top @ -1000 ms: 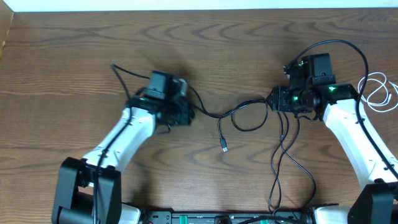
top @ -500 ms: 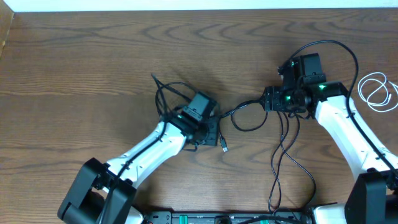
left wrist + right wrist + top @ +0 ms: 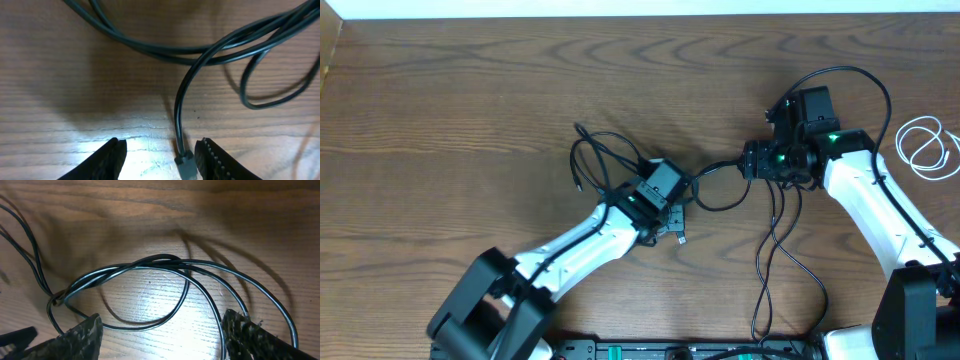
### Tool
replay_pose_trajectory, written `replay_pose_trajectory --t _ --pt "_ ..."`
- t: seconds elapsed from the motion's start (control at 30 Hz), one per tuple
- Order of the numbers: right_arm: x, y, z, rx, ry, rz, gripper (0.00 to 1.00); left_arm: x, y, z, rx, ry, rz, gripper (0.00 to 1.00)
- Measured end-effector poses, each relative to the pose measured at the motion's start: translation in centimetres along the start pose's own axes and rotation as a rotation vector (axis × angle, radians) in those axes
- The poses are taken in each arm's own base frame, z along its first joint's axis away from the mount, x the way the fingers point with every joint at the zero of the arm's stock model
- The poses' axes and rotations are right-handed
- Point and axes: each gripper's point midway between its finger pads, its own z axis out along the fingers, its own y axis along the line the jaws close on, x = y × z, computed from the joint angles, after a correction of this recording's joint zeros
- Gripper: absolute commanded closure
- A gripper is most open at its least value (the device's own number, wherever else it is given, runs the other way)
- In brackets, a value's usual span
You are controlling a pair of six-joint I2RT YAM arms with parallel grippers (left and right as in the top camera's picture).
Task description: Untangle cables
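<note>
The long black cable [image 3: 718, 206] lies across the middle of the table, looped on the left and again between my two grippers. Its small plug [image 3: 186, 163] rests on the wood between the open fingers of my left gripper [image 3: 162, 161], close to the right finger [image 3: 216, 161] and not pinched. That plug [image 3: 680, 238] shows just below the left gripper [image 3: 672, 218] overhead. My right gripper [image 3: 162, 337] hangs open over crossing black cable strands [image 3: 165, 257], gripping none. The white cable [image 3: 926, 146] lies coiled at the far right.
Strands of the black cable [image 3: 772, 262] from under the right gripper trail down to the table's front edge. The left arm [image 3: 580, 245] stretches diagonally from the front left. The table's far edge [image 3: 640, 15] runs along the top.
My left arm has swung right toward the middle and now sits over the plug; the cable's left loops shifted right with it. The right gripper's jaws have opened wider.
</note>
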Motion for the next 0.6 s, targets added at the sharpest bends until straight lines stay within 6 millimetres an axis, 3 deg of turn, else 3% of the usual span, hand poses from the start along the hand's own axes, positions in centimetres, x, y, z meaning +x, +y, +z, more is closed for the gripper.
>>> replay_pose_trajectory --t 0.2,0.43,0.5,0.6 --pt "0.2 0.7 0.0 -0.041 0.01 0.007 0.22 0.8 -0.9 1.2 -0.001 0.005 0.009 0.51" --pt "0.1 1.0 0.0 -0.055 0.006 -0.018 0.08 1.0 -1.2 1.2 0.003 0.0 0.008 0.53" --pt "0.3 0.5 0.0 -0.031 0.014 -0.04 0.04 1.0 -1.1 1.3 0.0 0.002 0.007 0.61" --pt "0.3 0.1 0.0 -0.006 0.014 -0.05 0.02 1.0 -1.1 1.4 -0.004 0.002 -0.001 0.87"
